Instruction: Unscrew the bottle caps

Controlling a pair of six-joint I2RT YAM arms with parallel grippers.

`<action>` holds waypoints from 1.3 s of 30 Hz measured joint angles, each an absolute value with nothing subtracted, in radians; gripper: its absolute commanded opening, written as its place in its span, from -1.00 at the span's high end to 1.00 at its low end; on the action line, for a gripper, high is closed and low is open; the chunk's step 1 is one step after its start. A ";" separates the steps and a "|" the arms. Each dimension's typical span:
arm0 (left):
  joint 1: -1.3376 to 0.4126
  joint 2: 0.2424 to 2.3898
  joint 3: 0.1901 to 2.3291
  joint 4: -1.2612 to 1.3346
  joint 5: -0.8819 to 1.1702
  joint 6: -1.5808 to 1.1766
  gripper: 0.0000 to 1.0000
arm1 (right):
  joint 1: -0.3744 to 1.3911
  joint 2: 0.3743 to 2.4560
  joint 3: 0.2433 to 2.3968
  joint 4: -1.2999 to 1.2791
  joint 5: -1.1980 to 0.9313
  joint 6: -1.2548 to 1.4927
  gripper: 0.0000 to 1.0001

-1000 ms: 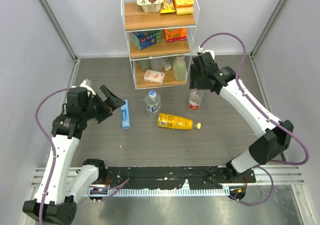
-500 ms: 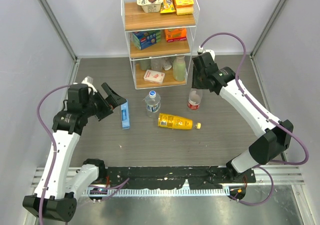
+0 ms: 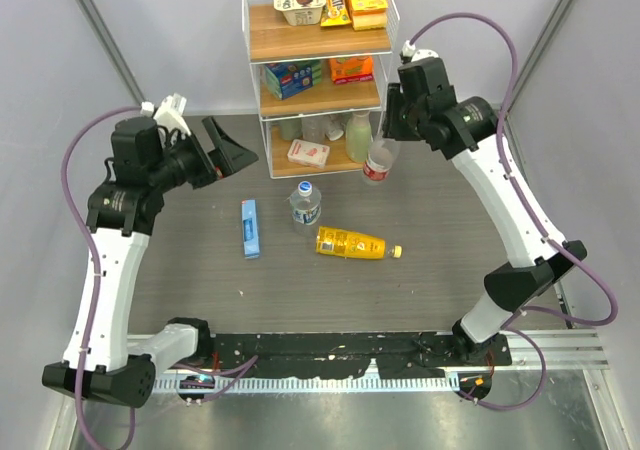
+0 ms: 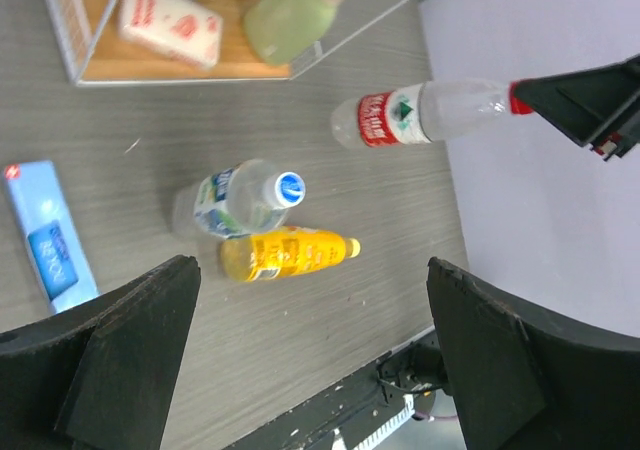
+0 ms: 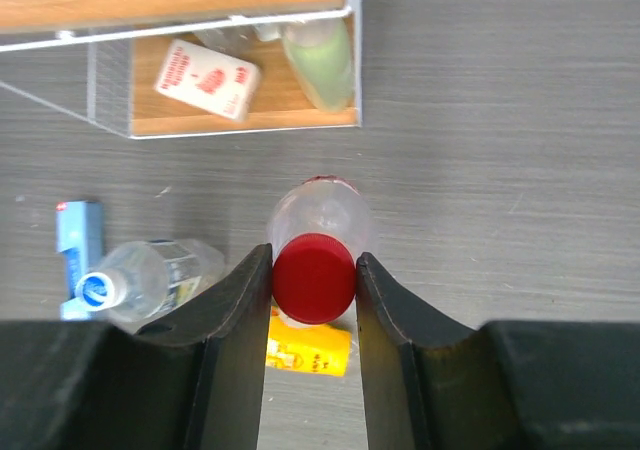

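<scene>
My right gripper [image 3: 390, 142] is shut on the red cap [image 5: 313, 278] of the clear bottle with the red label [image 3: 376, 162]. The bottle hangs below the gripper, off the table, in front of the shelf rack. It also shows in the left wrist view [image 4: 415, 116]. The short water bottle with the blue label [image 3: 305, 206] stands upright mid-table, blue cap on. The yellow-orange juice bottle [image 3: 352, 243] lies on its side in front of it, cap to the right. My left gripper [image 3: 228, 152] is open and empty, raised at the left, well apart from the bottles.
A wire shelf rack [image 3: 318, 70] with boxes and a pale green bottle [image 3: 358, 136] stands at the back. A blue box [image 3: 250, 228] lies flat left of the water bottle. Grey walls close both sides.
My right gripper has lifted the red-label bottle off the table and carried it back toward the rack. My left arm has risen and moved back, still open.
</scene>
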State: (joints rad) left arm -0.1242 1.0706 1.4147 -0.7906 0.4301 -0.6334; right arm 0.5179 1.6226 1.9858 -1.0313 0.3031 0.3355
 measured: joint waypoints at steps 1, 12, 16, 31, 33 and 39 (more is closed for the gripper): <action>-0.124 1.085 1.441 -0.778 0.451 -0.617 -0.99 | 0.518 1.631 2.025 -1.046 0.291 0.331 0.96; -0.209 1.203 1.626 -0.675 0.622 -0.462 -0.99 | 0.516 1.679 2.207 -1.209 -0.063 0.280 0.97; -0.303 1.257 1.671 -0.706 0.644 -0.398 -0.99 | 0.516 1.641 2.118 -1.215 -0.238 0.272 0.97; -0.602 1.232 1.563 -0.779 0.639 -0.393 -0.99 | 0.515 1.476 1.922 -0.998 -0.752 0.438 0.97; -0.624 1.195 1.520 -0.767 0.630 -0.418 -0.99 | 0.515 1.472 1.919 -0.964 -0.775 0.475 0.97; -0.642 1.042 1.382 -0.727 0.616 -0.493 -0.99 | 0.514 1.464 1.906 -0.912 -0.822 0.541 0.97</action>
State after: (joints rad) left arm -0.6422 1.0416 1.3819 -0.7269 0.6155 -0.4931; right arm 0.5140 1.4643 1.9057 -0.9115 -0.8219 0.5407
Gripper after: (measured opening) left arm 0.994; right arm 0.398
